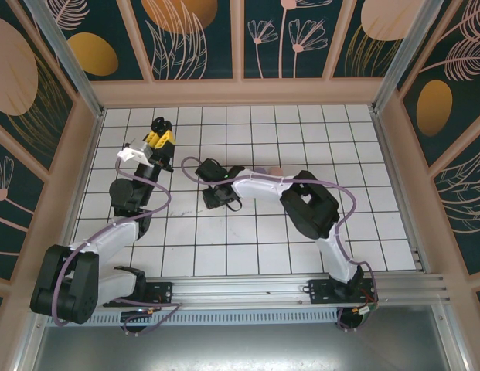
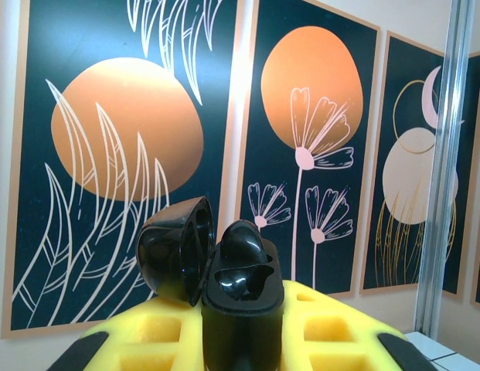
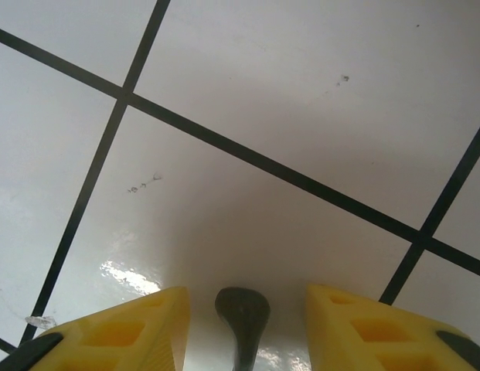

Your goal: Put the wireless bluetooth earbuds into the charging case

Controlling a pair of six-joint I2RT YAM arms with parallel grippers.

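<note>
Left gripper [image 2: 243, 344] pinches an open black charging case [image 2: 241, 297]; right gripper [image 3: 247, 297] stands spread around a dark earbud [image 3: 242, 311], untouched, its lower end cut off.

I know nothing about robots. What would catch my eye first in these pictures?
The left gripper holds a black charging case up in front of the flowered wall panels, its lid swung open to the left. Down on the white tiled table, the right gripper straddles a small dark earbud, its yellow fingers apart on either side.
</note>
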